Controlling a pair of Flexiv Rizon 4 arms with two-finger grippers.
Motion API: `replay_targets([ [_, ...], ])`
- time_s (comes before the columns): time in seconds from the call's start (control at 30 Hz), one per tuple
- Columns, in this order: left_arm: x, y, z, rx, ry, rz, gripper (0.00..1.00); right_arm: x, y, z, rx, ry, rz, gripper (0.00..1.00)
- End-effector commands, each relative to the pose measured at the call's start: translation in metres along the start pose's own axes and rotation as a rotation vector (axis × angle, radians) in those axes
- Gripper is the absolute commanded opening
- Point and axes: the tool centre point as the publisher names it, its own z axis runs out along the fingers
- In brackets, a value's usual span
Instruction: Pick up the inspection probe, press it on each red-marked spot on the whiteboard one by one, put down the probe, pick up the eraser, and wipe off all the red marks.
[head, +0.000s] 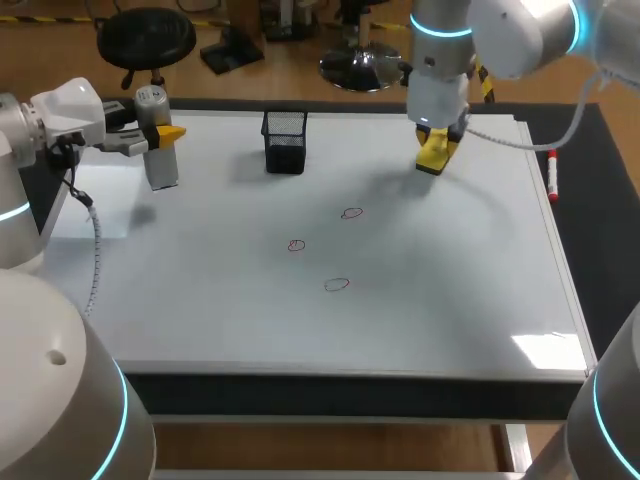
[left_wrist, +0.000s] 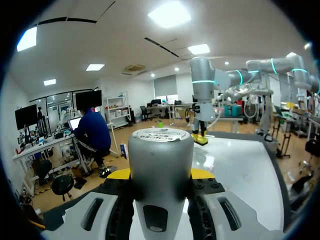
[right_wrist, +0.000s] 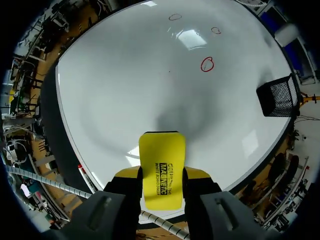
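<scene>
Whiteboard (head: 450, 300), three red marks (head: 296, 245), mesh basket (head: 285, 140)

Glossy white all over, lit in cyan!
Left arm (head: 62, 112) trails a coiled grey cable (head: 95, 240), right arm (head: 500, 35) a thin white one (glowing cyan bands (head: 440, 30) ring both), fingertips (right_wrist: 126, 173) bright yellow.

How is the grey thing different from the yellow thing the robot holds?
The probe is grey and round like a can; the eraser is yellow and flat. The probe is in the left gripper, standing upright; the eraser is in the right gripper, pointing down. Both are gripped from two sides.
</scene>
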Motion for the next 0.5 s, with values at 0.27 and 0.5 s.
replay_targets([
  [0.27, 0.000, 0.000, 0.000, 0.004, -0.003, 0.002, 0.00, 0.057, 0.008, 0.003, -0.010, -0.012, 0.082, 0.00],
  [0.5, 0.000, 0.000, 0.000, 0.004, -0.003, 0.002, 0.00, 0.072, 0.008, 0.005, -0.016, -0.010, 0.117, 0.00],
])
